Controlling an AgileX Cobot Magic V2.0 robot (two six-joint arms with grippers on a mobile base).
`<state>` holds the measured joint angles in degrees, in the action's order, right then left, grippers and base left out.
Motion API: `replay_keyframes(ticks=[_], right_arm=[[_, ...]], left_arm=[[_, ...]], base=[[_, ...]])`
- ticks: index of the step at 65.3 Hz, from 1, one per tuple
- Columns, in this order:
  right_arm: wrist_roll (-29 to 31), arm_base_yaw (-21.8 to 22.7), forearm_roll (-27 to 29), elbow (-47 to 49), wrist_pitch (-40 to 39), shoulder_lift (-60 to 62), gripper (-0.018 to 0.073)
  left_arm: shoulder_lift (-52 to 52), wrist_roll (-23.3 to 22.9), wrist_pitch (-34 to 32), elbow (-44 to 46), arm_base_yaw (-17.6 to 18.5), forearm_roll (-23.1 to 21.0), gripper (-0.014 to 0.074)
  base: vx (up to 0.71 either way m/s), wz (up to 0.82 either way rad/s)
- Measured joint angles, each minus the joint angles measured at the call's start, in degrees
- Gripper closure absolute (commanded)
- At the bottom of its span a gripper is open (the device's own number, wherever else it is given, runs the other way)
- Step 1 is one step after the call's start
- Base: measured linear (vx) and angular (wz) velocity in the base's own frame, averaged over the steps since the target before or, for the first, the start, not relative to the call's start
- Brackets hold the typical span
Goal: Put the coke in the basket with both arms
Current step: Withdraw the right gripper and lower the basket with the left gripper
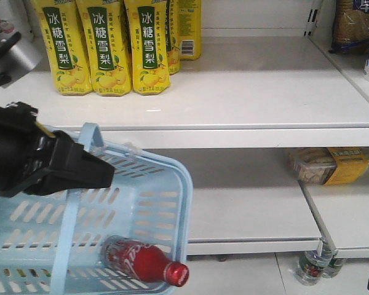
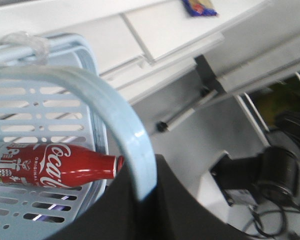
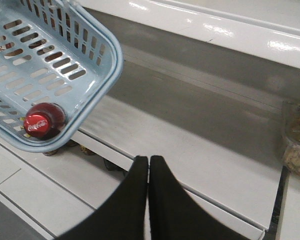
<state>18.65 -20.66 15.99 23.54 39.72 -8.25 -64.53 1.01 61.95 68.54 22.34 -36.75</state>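
Observation:
The red coke (image 1: 144,262) lies on its side inside the pale blue basket (image 1: 154,196), its cap against the right wall. It shows in the left wrist view (image 2: 55,165) and cap-on in the right wrist view (image 3: 41,121). My left gripper (image 1: 95,169) is shut on the basket's hoop handle (image 2: 127,135) and holds the basket (image 2: 45,107) up in front of the shelves. My right gripper (image 3: 149,161) is shut and empty, to the right of the basket (image 3: 97,55), in front of the shelves.
Yellow drink cartons (image 1: 101,46) stand on the upper shelf. A packaged snack box (image 1: 332,165) lies on the lower shelf at right. Small bottles (image 1: 313,267) stand on the bottom shelf under the shelf edge.

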Motion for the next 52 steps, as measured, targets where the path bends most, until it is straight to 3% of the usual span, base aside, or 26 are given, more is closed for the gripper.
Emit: replay_keyframes(ticks=[19, 40, 52], right_arm=[[0.0, 0.0, 0.0, 0.0, -0.1, 0.0, 0.0564], [0.0, 0.0, 0.0, 0.0, -0.1, 0.0, 0.0564], [0.0, 0.0, 0.0, 0.0, -0.1, 0.0, 0.0564]], left_arm=[[16.3, -2.2, -10.1, -15.8, 0.0, 5.8, 0.0603], [38.2, -3.2, -28.3, -38.5, 0.0, 9.0, 0.0603], [49.1, -3.2, -33.4, -51.6, 0.0, 15.4, 0.0603]], base=[[0.0, 0.0], [0.0, 0.0], [0.0, 0.0]])
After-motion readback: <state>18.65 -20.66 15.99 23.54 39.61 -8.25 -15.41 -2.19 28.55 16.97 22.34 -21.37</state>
